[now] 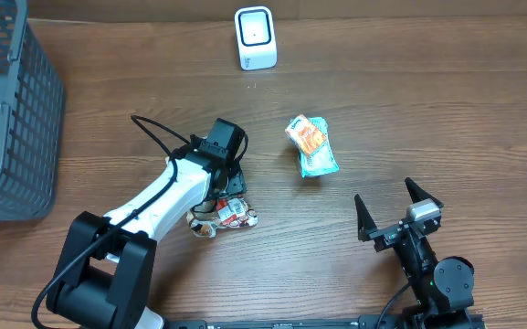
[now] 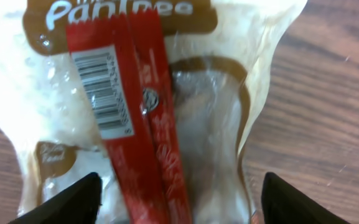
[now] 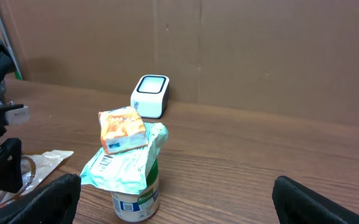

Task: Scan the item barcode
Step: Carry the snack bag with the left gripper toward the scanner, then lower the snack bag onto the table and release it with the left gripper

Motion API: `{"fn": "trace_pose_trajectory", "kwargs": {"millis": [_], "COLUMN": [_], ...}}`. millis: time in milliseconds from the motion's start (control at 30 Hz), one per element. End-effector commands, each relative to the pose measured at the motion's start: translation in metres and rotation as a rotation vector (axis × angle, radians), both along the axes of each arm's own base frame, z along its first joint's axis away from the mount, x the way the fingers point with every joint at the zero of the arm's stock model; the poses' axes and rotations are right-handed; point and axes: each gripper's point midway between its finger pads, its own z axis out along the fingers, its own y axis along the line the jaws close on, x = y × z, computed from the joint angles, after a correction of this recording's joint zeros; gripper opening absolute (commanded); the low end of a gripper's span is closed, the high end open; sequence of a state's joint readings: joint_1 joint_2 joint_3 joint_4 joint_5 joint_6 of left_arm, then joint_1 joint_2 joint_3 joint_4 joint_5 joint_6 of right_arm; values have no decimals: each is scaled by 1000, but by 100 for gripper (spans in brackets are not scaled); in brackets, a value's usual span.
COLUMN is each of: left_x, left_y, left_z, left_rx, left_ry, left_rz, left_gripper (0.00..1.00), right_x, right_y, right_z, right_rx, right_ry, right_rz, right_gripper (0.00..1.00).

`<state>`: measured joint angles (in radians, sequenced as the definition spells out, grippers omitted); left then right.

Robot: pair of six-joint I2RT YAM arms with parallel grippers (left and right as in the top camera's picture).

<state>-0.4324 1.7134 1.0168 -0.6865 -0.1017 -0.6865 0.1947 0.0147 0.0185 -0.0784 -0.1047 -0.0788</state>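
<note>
Left end effector is open, fingers straddling the snack packet, not clamped on it as far as I can see. The packet lies flat on the worktop with its barcode face up. Right end effector is wide open and holds nothing. The scanner is well apart from the packet, at the far side. My read: scan not yet done. Grasp, carry and presenting the barcode are all left. The pot with the teal and orange packets on top stands untouched.
</note>
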Motion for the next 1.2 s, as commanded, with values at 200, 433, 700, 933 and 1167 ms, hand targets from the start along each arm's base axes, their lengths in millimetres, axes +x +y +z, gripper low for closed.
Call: {"fn": "trace_pose_trajectory", "kwargs": {"millis": [200, 433, 700, 933, 1167], "left_x": [-4, -14, -22, 5, 29], "left_y": [2, 0, -1, 35, 50], "left_z": [19, 4, -26, -14, -7], "left_rx": [31, 13, 29, 268, 321], "left_ry": [43, 86, 182, 70, -20], "left_rz": [-36, -42, -123, -131, -89], "left_gripper": [84, 79, 62, 58, 58], "right_x": [0, 0, 0, 0, 0], "right_y": [-1, -1, -1, -1, -1], "right_z": [-1, -1, -1, -1, -1], "right_rx": [4, 4, 4, 4, 4], "right_ry": [-5, -5, -5, -5, -5], "right_rz": [-4, -3, -4, -4, -3], "right_gripper": [100, 100, 100, 100, 100]}}
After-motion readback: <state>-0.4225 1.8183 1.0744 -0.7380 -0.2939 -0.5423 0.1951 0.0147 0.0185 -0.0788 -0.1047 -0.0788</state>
